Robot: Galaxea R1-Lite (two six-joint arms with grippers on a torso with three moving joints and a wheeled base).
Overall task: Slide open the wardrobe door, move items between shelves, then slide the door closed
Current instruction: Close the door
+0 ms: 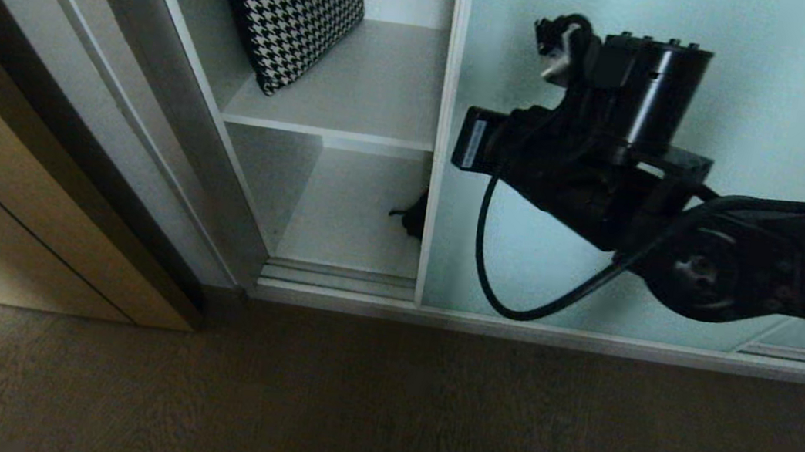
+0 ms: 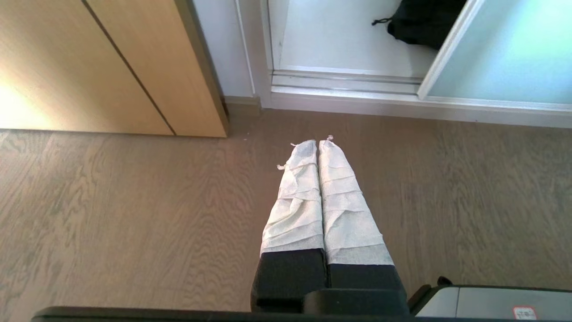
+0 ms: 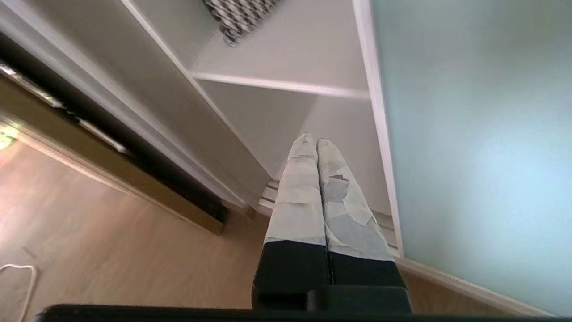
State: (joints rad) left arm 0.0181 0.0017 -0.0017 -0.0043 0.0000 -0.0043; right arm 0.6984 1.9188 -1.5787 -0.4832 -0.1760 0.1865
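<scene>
One black bag [image 2: 424, 22] | lower shelf [image 1: 348, 227] | apart from right gripper [image 3: 315, 142]

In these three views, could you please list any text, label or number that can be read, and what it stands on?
None can be read.
White sticker on the right arm's wrist: print too small to read.
Small red-and-white label on the grey robot body: too small to read.

No legible text appears in any view; the white label [image 1: 473, 144] on the right arm's wrist is too small to read.
</scene>
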